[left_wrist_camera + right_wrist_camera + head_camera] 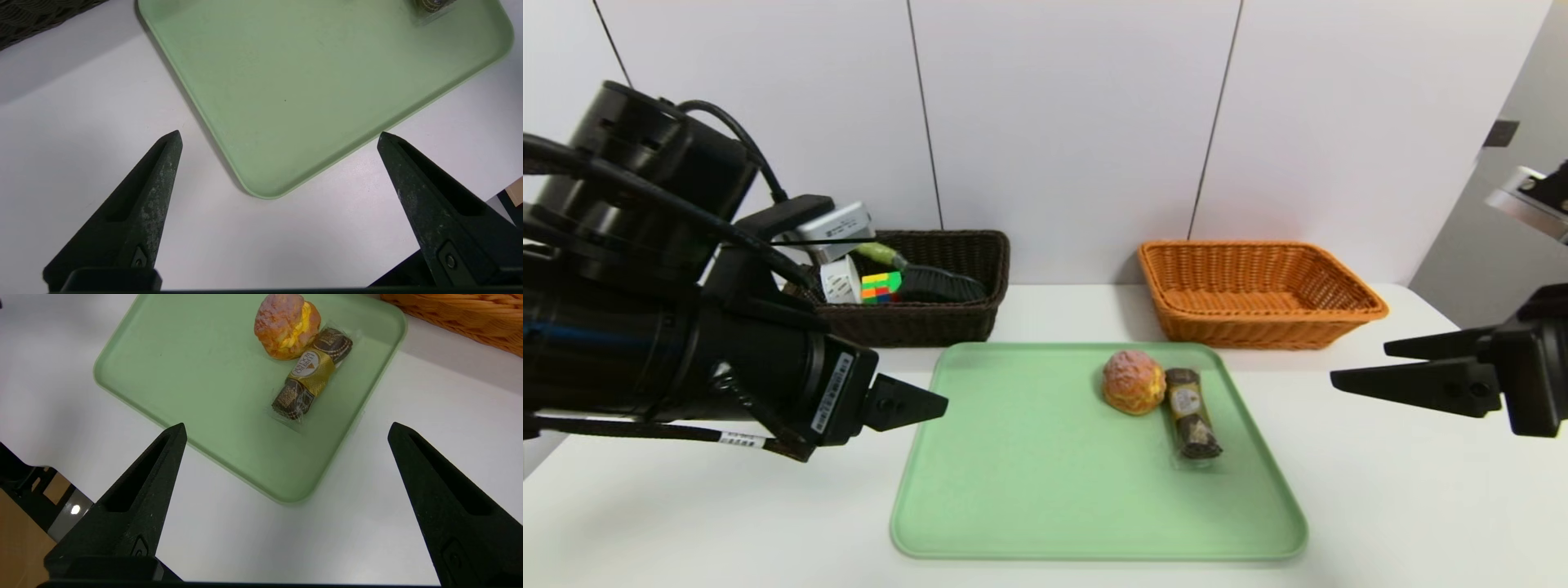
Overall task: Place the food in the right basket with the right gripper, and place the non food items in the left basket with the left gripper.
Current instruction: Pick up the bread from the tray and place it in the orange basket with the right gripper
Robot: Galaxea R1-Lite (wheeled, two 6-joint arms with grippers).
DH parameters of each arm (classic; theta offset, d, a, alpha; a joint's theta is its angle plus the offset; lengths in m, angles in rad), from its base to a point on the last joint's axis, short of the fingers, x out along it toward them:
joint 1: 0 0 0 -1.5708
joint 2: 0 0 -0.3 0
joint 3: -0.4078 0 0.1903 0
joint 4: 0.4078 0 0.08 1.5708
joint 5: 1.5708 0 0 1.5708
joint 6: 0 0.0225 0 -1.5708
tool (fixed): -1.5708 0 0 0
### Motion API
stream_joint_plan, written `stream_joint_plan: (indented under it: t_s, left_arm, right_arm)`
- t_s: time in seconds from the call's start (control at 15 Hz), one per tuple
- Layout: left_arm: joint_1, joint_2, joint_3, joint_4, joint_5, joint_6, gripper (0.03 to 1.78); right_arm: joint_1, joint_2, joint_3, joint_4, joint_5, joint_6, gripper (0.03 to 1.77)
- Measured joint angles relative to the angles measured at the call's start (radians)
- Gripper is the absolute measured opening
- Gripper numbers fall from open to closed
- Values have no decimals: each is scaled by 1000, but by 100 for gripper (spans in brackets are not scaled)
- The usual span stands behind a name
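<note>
The bumpy orange-brown bun (1134,381) (286,326) and the wrapped dark snack (1192,412) (312,373) lie side by side on the green tray (1029,474), toward its far right. The white spool (841,279), puzzle cube (880,287) and green-handled brush (939,284) rest inside the dark brown left basket (915,322). The orange right basket (1258,327) holds nothing that I can see. My left gripper (931,404) (280,134) hovers open by the tray's left edge. My right gripper (1358,365) (287,425) hangs open to the right of the tray, apart from the food.
Both baskets stand at the back of the white table (1421,506), against the white panelled wall. The tray's left half (310,73) is bare. My bulky left arm hides part of the dark basket's left end.
</note>
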Motion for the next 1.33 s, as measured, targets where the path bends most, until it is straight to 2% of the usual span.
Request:
stream_joint_plan:
  t_s: [0.4, 0.93, 1.33]
  left_arm:
    - [-1, -110, 41, 2, 4, 56, 169]
    - [17, -181, -44, 20, 5, 74, 169]
    - [20, -193, -45, 21, 4, 85, 169]
  right_arm:
    - [84, 249, -192, 12, -14, -13, 170]
    - [156, 512, -415, 139, -60, -64, 170]
    - [221, 622, -462, 140, -167, -104, 170]
